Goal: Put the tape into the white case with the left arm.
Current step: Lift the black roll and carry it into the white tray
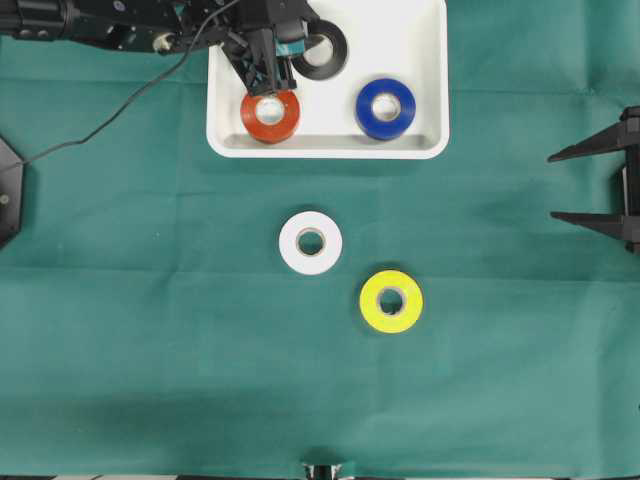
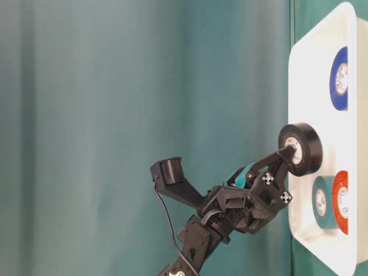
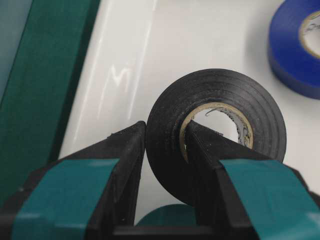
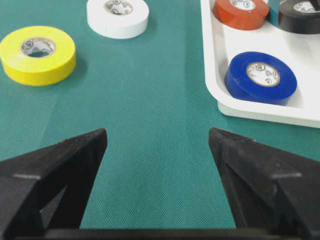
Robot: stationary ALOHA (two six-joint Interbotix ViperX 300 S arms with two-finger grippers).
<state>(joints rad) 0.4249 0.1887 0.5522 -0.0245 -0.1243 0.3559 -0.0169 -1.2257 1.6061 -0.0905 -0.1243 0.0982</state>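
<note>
Black tape over the white case, ready to drop!

The left arm (image 1: 120, 25) reaches in from the case's left, its left gripper (image 1: 275, 70) clamped on the black tape (image 1: 320, 48), one finger through the core, one outside. The roll hangs roughly flat above the white case (image 1: 425, 100) floor, at its far side (a teal roll peeks beneath). Just nearer sit the red tape (image 1: 270, 116) and blue tape (image 1: 386, 108); white tape (image 1: 310, 243) and yellow tape (image 1: 391, 300) wait outside on the cloth. Next, I'd say: lower, then release. Far right of the case, the right gripper (image 1: 600, 185) idles, jaws spread.

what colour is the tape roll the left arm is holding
Black, with a pale core; the tape roll shows best in the left wrist view.
</note>
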